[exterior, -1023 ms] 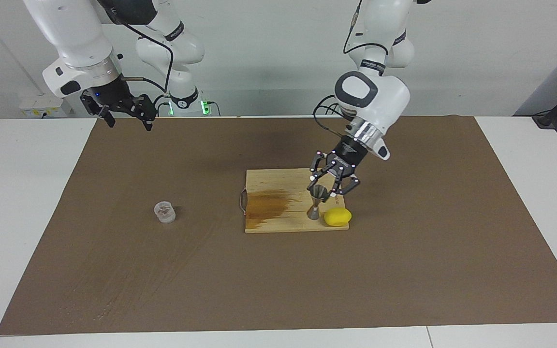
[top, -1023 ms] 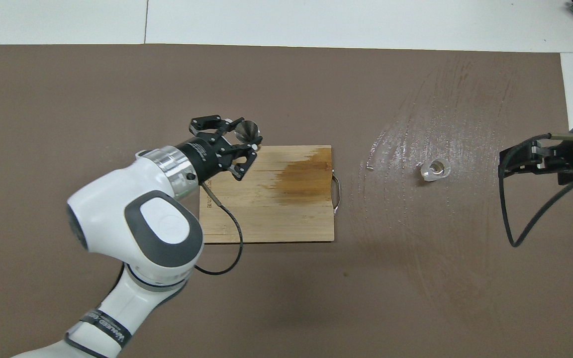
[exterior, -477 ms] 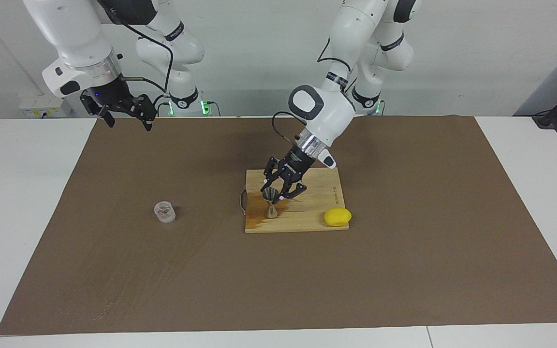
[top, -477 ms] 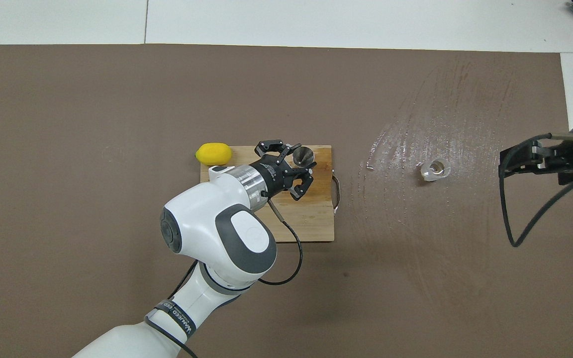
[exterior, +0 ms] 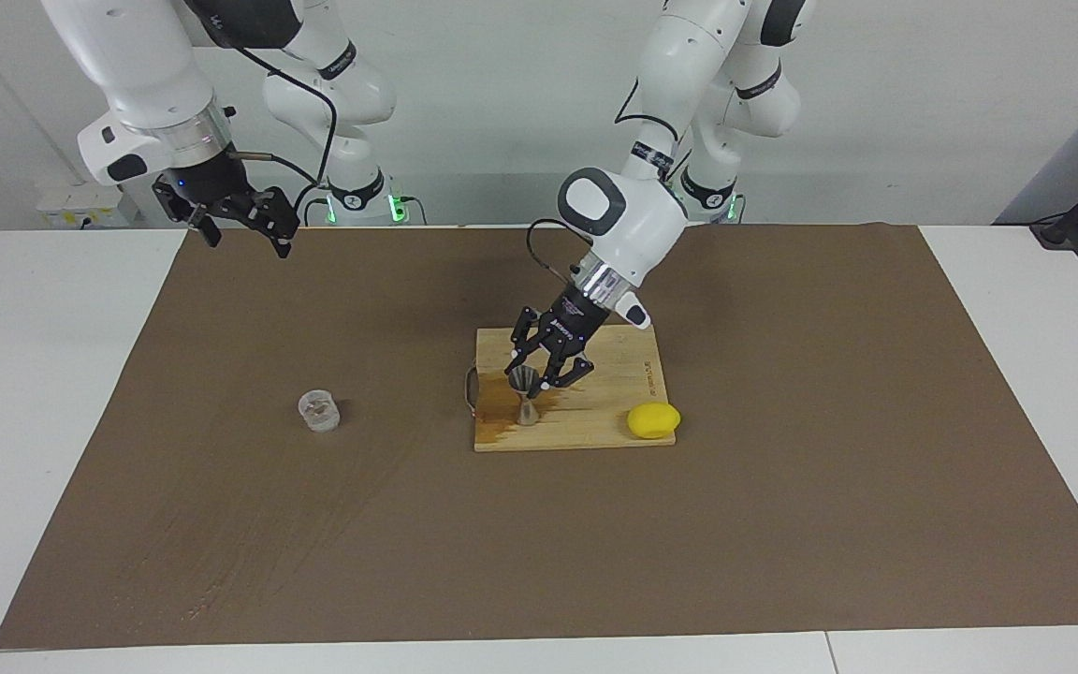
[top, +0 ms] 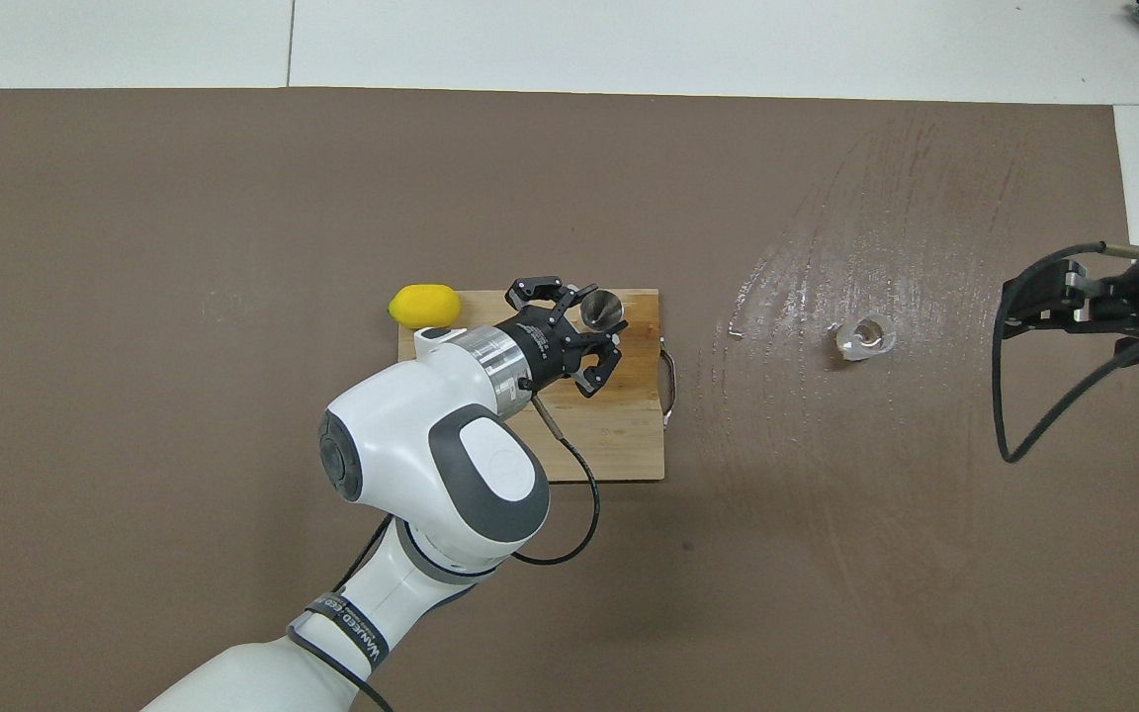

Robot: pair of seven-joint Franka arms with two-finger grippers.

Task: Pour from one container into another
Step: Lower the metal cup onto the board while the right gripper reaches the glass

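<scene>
One wooden rectangular cutting board (exterior: 609,412) (top: 619,435), pale with a dark wet stain and a wire handle at the end toward the right arm, lies on one brown mat (exterior: 782,524) (top: 184,247) and serves as landmark here.

One small silvery steel hourglass-shaped jigger (exterior: 525,397) (top: 602,309) stands upright on the board, on the stained patch, at the board's end toward the right arm.

One yellow lemon (exterior: 653,420) (top: 423,306) sits at the board's corner toward the left arm, on the edge farther from the robots, partly overhanging the mat.

One short clear glass cup (exterior: 318,411) (top: 865,337) stands upright on the mat, well apart from the board, toward the right arm's end of the table, with streaks of wet mat around it.

Two grippers. The left gripper (exterior: 533,373) (top: 597,326) reaches down over the board, its fingers clenched on the jigger's upper cone. The right gripper (exterior: 244,229) (top: 1009,316) hangs in the air over the mat's edge at the right arm's end of the table, well apart from the board and not touching the cup; its jaws stand released and hold nothing. That arm is starting to move.
</scene>
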